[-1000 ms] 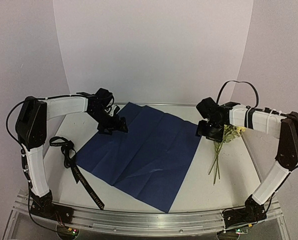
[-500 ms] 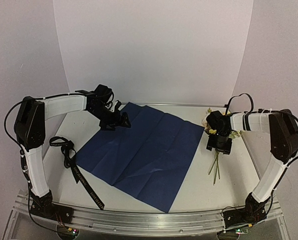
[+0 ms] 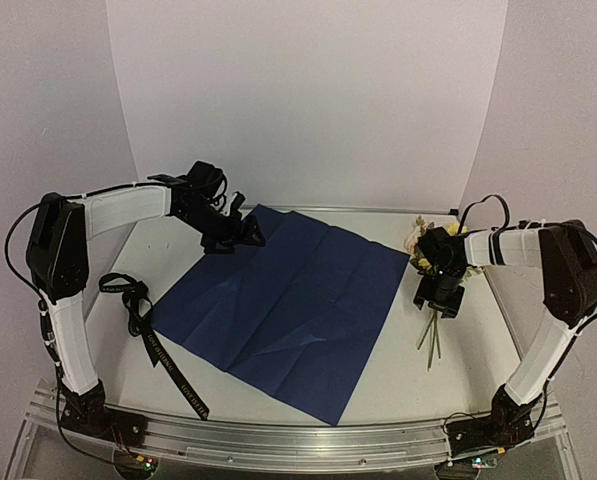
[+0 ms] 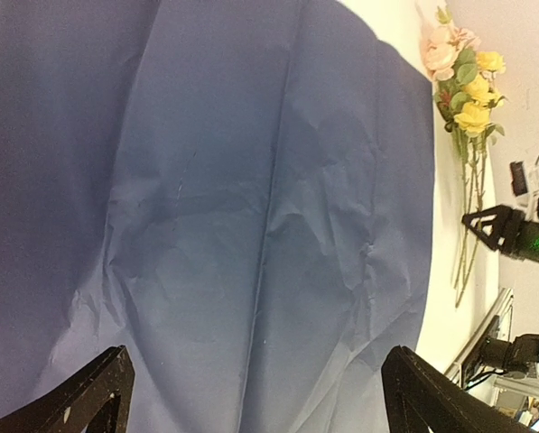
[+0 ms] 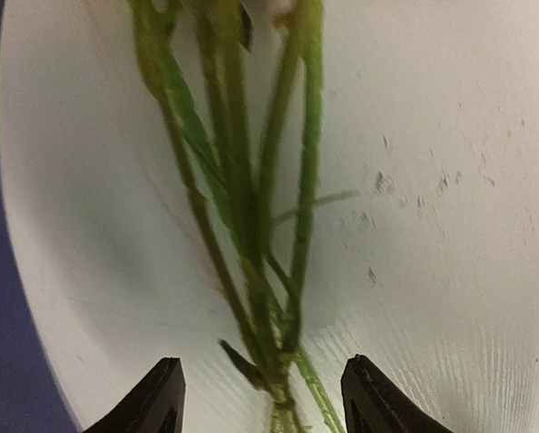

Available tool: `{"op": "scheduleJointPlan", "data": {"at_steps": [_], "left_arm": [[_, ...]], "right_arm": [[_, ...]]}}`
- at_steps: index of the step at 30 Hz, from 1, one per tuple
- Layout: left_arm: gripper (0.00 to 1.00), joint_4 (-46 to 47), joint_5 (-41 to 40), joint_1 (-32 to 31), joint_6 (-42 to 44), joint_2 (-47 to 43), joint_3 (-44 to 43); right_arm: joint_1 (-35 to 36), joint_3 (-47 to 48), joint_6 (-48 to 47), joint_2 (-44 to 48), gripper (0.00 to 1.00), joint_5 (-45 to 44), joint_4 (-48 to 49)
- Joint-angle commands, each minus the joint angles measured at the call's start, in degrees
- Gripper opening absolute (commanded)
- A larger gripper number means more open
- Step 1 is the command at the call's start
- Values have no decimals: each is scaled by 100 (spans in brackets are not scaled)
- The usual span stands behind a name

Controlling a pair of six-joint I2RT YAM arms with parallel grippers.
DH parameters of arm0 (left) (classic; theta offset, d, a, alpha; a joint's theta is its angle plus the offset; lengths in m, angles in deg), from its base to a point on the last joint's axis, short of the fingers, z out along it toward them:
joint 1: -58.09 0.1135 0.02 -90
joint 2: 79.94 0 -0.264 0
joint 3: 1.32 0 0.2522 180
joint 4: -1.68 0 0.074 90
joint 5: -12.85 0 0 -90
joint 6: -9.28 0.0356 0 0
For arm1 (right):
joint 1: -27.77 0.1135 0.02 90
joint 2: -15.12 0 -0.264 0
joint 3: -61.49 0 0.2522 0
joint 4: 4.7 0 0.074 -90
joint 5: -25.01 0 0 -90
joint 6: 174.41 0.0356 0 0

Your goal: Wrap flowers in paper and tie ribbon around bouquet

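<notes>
The paper lies flat in the middle of the table, dark navy face up, and fills the left wrist view. My left gripper hovers over its far left corner, open, nothing between its fingertips. The flowers lie right of the paper, yellow and pink blooms at the far end, stems pointing toward me. My right gripper is low over the stems, open, with the stems between its fingertips and untouched. The black ribbon lies loose at the left.
White curved backdrop walls enclose the table on three sides. A metal rail runs along the near edge with both arm bases on it. The table's right edge lies just beyond the flowers.
My right gripper moved right and dropped down over the flower stems, its jaws narrowing a little. My left gripper shifted slightly toward the paper's far corner and stayed open.
</notes>
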Motion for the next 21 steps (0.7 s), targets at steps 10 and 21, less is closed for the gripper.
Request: {"op": "scheduleJointPlan", "data": {"at_steps": [10, 21], "left_arm": [[99, 121, 418, -1, -14, -63, -486], [99, 222, 465, -1, -65, -197, -328]], "right_arm": [[-8, -950, 1168, 358, 60, 259, 870], [6, -1178, 1168, -12, 35, 198, 1431]]}}
